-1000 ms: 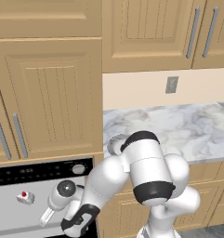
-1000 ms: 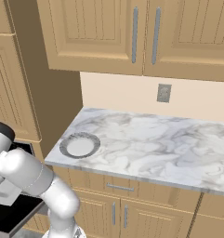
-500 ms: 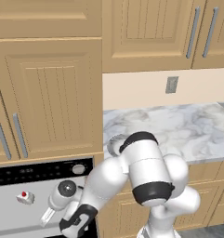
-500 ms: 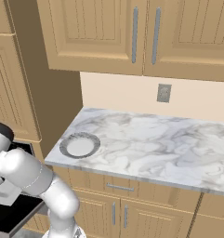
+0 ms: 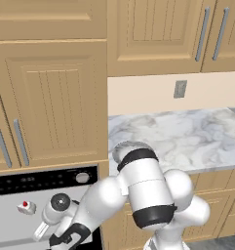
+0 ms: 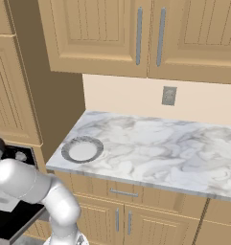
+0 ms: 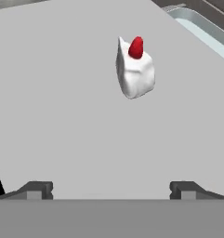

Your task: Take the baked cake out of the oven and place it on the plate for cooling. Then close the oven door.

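Gripper (image 7: 111, 189): jaws spread wide with nothing between them; in the hand view the two dark fingertips (image 7: 35, 189) sit far apart at the bottom edge.
Cake (image 7: 135, 69): ahead of the open jaws and a little toward the right fingertip, well apart from both tips; a pale wedge with a red topping, standing on a plain grey surface (image 7: 62, 107). The hand view gives its shape; in the left base view it is a tiny speck with a red dot (image 5: 26, 207) inside the oven (image 5: 36, 181), left of the arm's wrist.
Arm (image 5: 143, 195): the left base view shows it bent down and leftward toward the oven opening, under the black control panel with its knob (image 5: 82, 177).
Plate (image 6: 82, 150): far from the jaws, on the marble counter (image 6: 160, 148) near its left end. The right base view shows it whole, grey rim and white centre; in the left base view the arm's elbow hides most of it.
Oven door: the views do not let me tell it apart from the oven's inside surface.
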